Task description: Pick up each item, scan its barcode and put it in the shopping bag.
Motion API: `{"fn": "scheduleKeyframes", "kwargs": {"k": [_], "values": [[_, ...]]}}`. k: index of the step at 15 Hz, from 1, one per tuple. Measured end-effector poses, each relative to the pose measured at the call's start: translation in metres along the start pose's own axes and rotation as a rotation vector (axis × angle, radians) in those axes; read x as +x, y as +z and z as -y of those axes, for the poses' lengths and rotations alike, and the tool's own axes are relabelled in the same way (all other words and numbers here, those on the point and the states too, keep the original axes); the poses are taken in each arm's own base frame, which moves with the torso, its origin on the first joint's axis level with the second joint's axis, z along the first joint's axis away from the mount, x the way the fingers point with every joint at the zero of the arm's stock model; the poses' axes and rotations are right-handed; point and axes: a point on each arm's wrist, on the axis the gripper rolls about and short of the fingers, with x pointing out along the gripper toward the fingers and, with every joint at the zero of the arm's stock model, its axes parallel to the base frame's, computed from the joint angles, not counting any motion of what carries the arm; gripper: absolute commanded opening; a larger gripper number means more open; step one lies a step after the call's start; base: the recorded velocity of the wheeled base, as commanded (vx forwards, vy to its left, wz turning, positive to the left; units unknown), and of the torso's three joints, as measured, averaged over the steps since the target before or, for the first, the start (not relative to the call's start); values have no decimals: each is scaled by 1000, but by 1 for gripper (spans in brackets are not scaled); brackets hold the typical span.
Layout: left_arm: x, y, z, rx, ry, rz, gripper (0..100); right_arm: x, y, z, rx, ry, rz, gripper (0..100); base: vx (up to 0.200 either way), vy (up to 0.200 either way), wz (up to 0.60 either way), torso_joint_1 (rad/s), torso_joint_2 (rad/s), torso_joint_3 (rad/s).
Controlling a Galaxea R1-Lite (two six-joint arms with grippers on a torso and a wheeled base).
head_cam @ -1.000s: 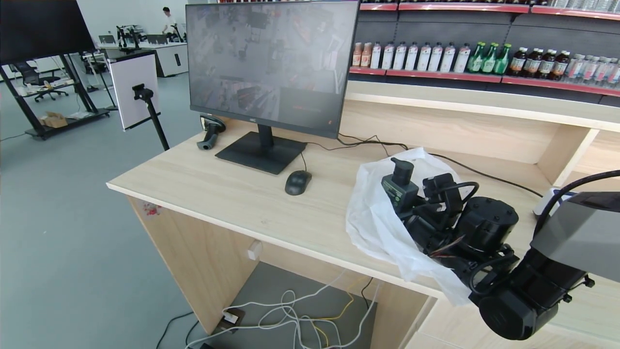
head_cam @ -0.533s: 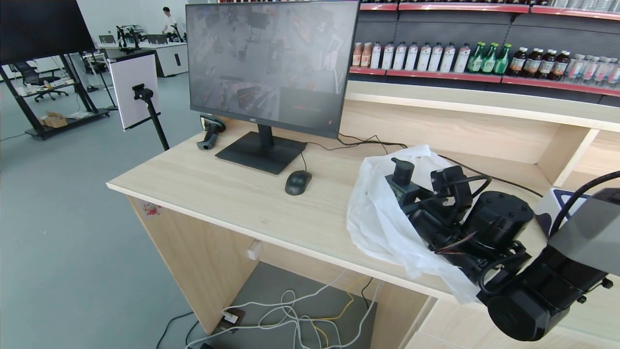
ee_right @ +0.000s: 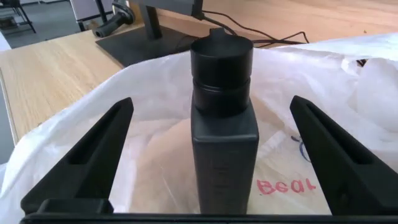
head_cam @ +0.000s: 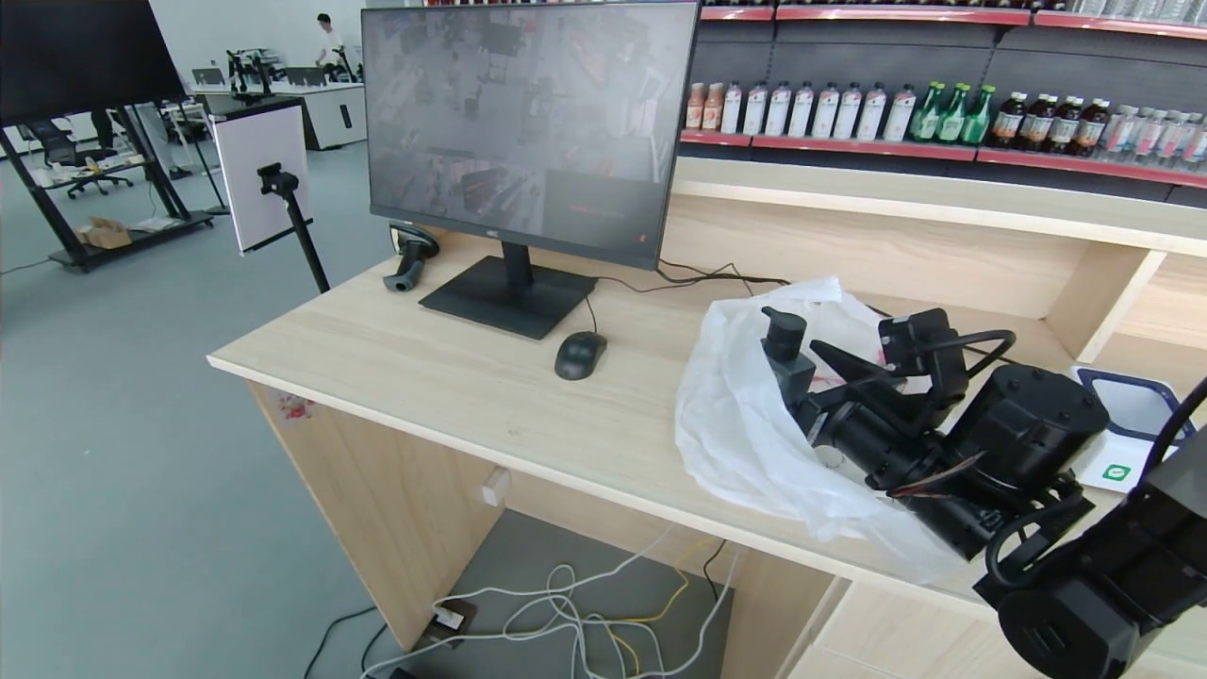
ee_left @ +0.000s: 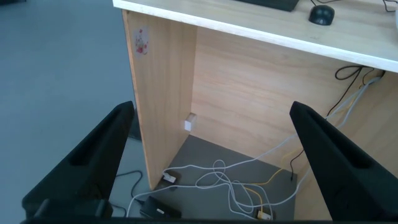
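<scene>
Bottle stands upright inside the white shopping bag at the right of the worktop, right gripper spread wide either side without touching it, so I'd back straight out slowly, no snagging plastic or tipping it.
</scene>
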Motion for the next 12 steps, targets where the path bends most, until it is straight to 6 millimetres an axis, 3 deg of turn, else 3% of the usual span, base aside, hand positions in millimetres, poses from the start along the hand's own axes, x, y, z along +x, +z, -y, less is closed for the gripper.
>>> {"fn": "scheduleKeyframes", "kwargs": {"k": [8,12], "values": [[0,0,0,-1,0,0,100,-10,-1,2,-5,-7,-25,100,0,0,0,0,0,0],[0,0,0,-1,0,0,100,-22,8,11,-8,-41,-13,100,0,0,0,0,0,0]]}}
